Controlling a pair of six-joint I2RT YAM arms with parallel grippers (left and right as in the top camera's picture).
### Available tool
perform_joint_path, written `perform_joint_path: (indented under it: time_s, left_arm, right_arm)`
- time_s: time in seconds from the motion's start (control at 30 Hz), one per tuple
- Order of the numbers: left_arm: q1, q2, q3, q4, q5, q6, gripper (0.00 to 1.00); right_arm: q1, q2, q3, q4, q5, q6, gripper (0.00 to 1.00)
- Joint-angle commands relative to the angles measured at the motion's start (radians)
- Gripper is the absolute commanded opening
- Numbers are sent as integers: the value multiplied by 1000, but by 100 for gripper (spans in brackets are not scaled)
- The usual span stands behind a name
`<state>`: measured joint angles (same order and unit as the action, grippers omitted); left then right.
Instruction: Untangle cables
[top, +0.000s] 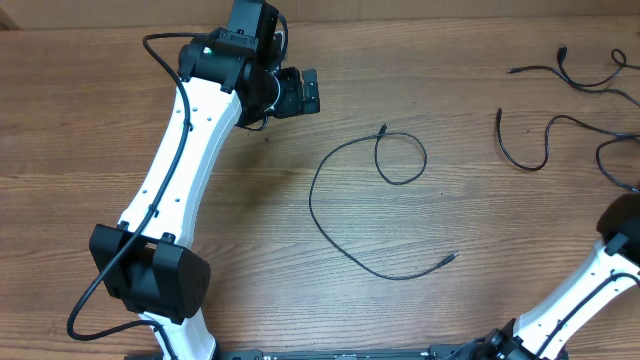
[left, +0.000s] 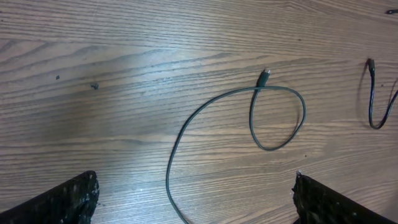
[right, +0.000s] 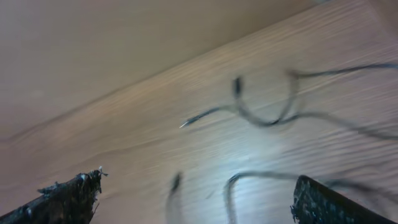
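Hovering up-left of the looped thin black cable (top: 312, 195), left gripper (top: 298, 92) is spread wide, empty; holding still; the loop crosses itself by its plug end. Right gripper (right: 196, 193) likewise wide, empty, over other thin black cords (top: 580, 87) well right of that loop (view blurry). Brown wooden table (top: 480, 310) underneath; nothing seems to block approach.

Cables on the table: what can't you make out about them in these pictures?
- Overhead: the right-side cables run off the right edge, so their far ends and some crossings are cut off.
- Right wrist: the blurred cables are smeared, so plugs and overlaps cannot be read.
- Left wrist: the looped cable leaves the bottom edge, and which strand lies on top at its crossing is too thin to tell.
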<state>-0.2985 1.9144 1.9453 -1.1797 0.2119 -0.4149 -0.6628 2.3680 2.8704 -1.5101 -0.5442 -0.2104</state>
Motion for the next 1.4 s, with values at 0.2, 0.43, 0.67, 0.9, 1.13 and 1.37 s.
perform_joint_path:
  time_s: [0.2, 0.43, 0.67, 0.9, 1.13, 1.37]
  left_arm:
    - [4, 4, 7, 2, -6, 11, 100]
    - [3, 4, 7, 2, -6, 11, 99]
    - [3, 4, 7, 2, -6, 11, 100]
    - [3, 4, 7, 2, -6, 11, 100]
    - [4, 4, 7, 2, -6, 11, 100]
    - [4, 4, 7, 2, -6, 11, 100]
  right_arm:
    - [121, -7, -58, -160, 185, 35, 100]
    - [165, -7, -156, -184, 425, 183, 100]
    - [172, -7, -356, -184, 551, 242, 100]
    - [150, -8, -523, -144, 574, 267, 100]
    - [137, -10, -561, -159, 592, 293, 100]
    - [132, -79, -561, -184, 591, 303, 100]
